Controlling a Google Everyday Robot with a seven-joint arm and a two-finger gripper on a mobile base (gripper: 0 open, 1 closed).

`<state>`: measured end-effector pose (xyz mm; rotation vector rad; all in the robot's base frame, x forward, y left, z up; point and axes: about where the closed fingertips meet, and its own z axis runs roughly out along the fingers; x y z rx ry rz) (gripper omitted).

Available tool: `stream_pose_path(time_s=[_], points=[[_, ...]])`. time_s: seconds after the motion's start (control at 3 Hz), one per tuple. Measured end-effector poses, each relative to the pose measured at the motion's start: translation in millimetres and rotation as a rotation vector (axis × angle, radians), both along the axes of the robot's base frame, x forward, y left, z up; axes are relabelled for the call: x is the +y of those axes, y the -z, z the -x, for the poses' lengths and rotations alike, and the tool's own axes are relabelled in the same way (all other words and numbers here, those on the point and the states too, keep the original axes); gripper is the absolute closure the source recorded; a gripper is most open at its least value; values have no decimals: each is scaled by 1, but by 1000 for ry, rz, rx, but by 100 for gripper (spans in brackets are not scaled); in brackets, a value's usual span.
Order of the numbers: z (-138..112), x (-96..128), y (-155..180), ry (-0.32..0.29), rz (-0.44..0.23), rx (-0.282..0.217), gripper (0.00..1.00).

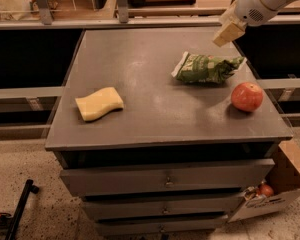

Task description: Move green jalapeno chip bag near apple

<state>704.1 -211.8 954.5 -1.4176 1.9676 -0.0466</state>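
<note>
Gripper (229, 33): upper right of frame, raised above the cabinet top (140, 59), holding nothing; open or closed cannot be told.

Green chip bag (207, 67): lying flat on the right half of the top, below and left of the gripper, clear of it.

Apple (247, 96): right side of the top, near the bag's right end, just below it in the frame.

Yellow sponge (99, 103): left side of the top, well apart from bag and apple.

Drawers (165, 179): front of the cabinet, lower centre.

Cardboard box (285, 184): lower right, on the floor beside the cabinet.
</note>
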Motion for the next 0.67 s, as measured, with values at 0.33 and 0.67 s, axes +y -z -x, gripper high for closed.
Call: stream_pose_path(time_s=[0.33, 0.67], points=[[-1, 2, 3, -3, 0, 4, 0], [-1, 2, 3, -3, 0, 4, 0]])
